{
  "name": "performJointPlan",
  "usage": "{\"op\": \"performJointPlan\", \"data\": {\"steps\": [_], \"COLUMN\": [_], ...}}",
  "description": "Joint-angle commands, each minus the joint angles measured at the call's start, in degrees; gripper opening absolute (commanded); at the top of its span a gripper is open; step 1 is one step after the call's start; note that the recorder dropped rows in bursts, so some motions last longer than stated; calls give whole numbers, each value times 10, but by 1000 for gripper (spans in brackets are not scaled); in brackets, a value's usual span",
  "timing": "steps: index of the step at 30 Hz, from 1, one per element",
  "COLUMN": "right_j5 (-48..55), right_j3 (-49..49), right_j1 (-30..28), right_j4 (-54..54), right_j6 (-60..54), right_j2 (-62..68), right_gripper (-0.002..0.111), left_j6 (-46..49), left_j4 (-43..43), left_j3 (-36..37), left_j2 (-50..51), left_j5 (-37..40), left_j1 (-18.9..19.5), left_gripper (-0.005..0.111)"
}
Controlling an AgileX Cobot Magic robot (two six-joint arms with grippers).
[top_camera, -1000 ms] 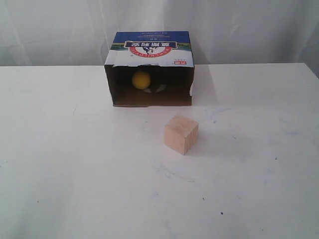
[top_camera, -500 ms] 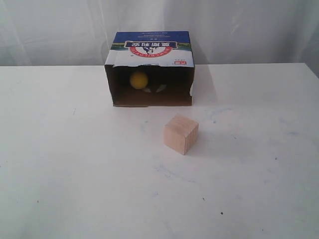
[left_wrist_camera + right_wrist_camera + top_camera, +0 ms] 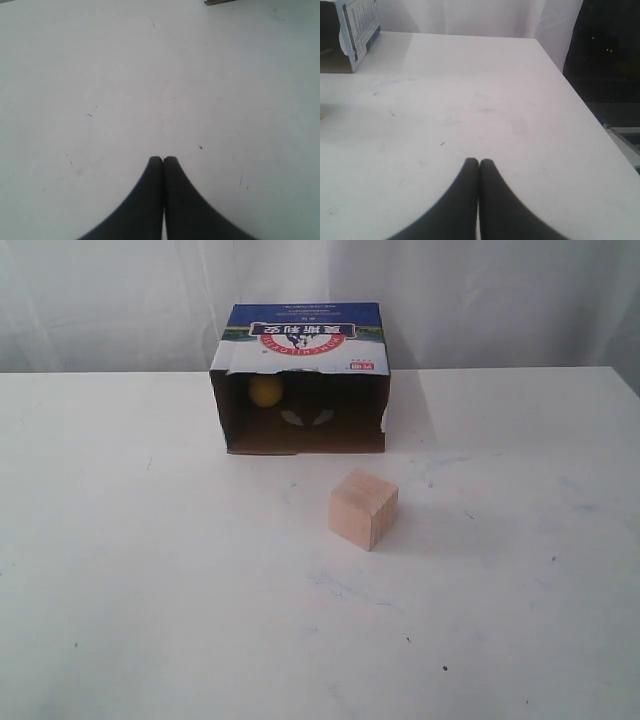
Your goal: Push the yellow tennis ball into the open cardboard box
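The yellow tennis ball (image 3: 265, 390) lies inside the open cardboard box (image 3: 300, 335), deep in its dark inside toward the left wall. The box stands at the back middle of the white table, its blue-and-white printed panel with the red logo on top. A corner of the box (image 3: 357, 30) also shows in the right wrist view. Neither arm appears in the exterior view. My left gripper (image 3: 163, 158) is shut over bare table with nothing in it. My right gripper (image 3: 479, 161) is also shut and holds nothing.
A pale wooden cube (image 3: 363, 508) sits on the white table (image 3: 150, 590) in front of the box, slightly right of its opening. The table's right edge (image 3: 580, 107) drops to a dark floor. A white curtain hangs behind.
The ball has rolled deeper into the box and to the left. The box, the cube and my right gripper have not moved.
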Motion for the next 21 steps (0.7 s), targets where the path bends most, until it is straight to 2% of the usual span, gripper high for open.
{"op": "performJointPlan", "data": {"steps": [1, 21], "right_j5": [-10, -10], "right_j3": [3, 3], "right_j1": [-2, -2], "right_j4": [2, 2], "right_j6": [2, 22], "right_j2": [-4, -4], "right_gripper": [0, 0], "left_j6": [3, 3], "left_j4": [-2, -2], "left_j3": [2, 2], "left_j2": [-3, -3], "left_j5": [-3, -3], "left_j1": [-4, -4], "left_gripper": [0, 0]}}
